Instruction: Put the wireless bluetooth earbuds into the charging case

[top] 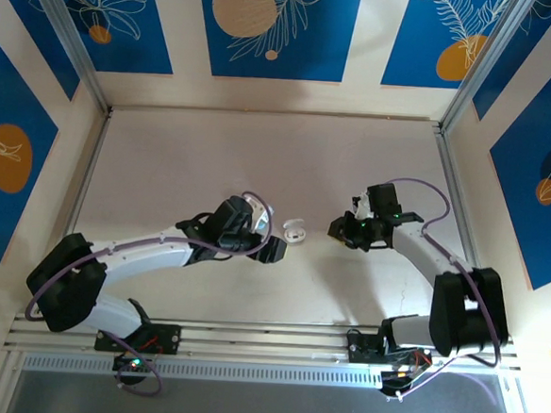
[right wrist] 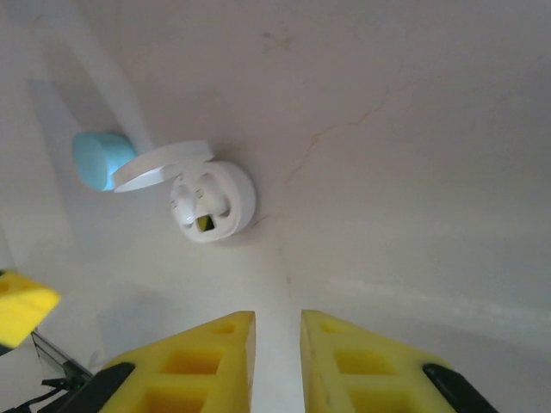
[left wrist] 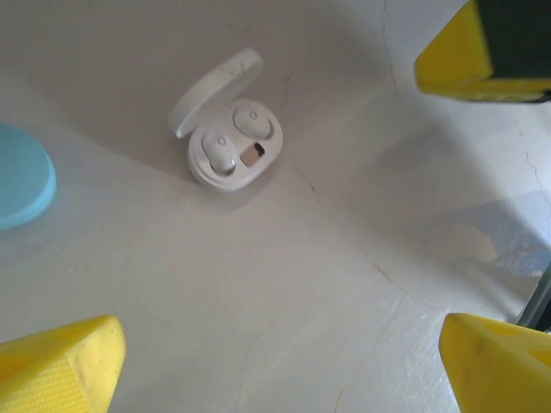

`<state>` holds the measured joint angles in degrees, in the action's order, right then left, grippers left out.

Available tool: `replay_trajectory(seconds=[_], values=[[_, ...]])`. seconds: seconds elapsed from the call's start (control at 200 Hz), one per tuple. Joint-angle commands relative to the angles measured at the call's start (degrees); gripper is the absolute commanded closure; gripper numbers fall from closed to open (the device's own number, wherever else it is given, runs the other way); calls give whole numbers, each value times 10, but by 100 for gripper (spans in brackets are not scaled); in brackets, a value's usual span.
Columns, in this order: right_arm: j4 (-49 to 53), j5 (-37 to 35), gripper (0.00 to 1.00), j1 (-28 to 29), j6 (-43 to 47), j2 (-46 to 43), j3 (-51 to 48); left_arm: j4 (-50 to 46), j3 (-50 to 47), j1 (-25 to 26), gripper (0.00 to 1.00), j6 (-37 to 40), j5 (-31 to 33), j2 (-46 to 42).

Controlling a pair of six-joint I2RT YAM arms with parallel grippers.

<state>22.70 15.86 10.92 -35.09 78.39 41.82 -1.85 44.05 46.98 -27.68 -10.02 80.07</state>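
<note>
The white charging case (left wrist: 225, 146) lies on the table with its lid (left wrist: 215, 86) flipped open. Two white earbuds (left wrist: 221, 153) sit side by side in its wells. From above, the case (top: 295, 232) lies between both arms. My left gripper (left wrist: 280, 370) hovers near it, open wide, with bare table between its yellow fingers (left wrist: 60, 366). My right gripper (right wrist: 277, 361) points at the case (right wrist: 213, 202) from the other side. Its fingers (right wrist: 198, 366) stand a narrow gap apart with nothing between them.
A light blue oval case (left wrist: 21, 176) lies closed just beyond the white one, and its end (right wrist: 99, 159) pokes out from behind the open lid. Thin cracks run across the pale tabletop (top: 260, 158). Metal rails (top: 452, 190) and patterned walls enclose the table.
</note>
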Motion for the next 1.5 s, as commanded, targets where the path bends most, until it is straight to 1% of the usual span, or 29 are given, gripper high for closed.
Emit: replay_trajectory(seconds=[0.0,0.18,0.44,0.605,0.815,1.266,1.496], values=[[-42,26,83,-2,-13,39,4,-21,17,-22,7,16,-2,-10],[-86,47,94,0,-32,114,26,-9,11,-42,8,13,-15,-12],[-116,51,97,24,-51,193,63,4,-19,-54,8,7,-19,-30],[-118,50,98,45,-59,217,82,8,-32,-57,8,4,-20,-41],[-114,47,98,63,-64,222,82,11,-41,-59,8,3,-22,-49],[-110,45,98,96,-74,187,50,17,-51,-60,8,-4,-29,-53],[-121,45,98,118,-86,175,28,34,-68,-61,9,-21,-37,-52]])
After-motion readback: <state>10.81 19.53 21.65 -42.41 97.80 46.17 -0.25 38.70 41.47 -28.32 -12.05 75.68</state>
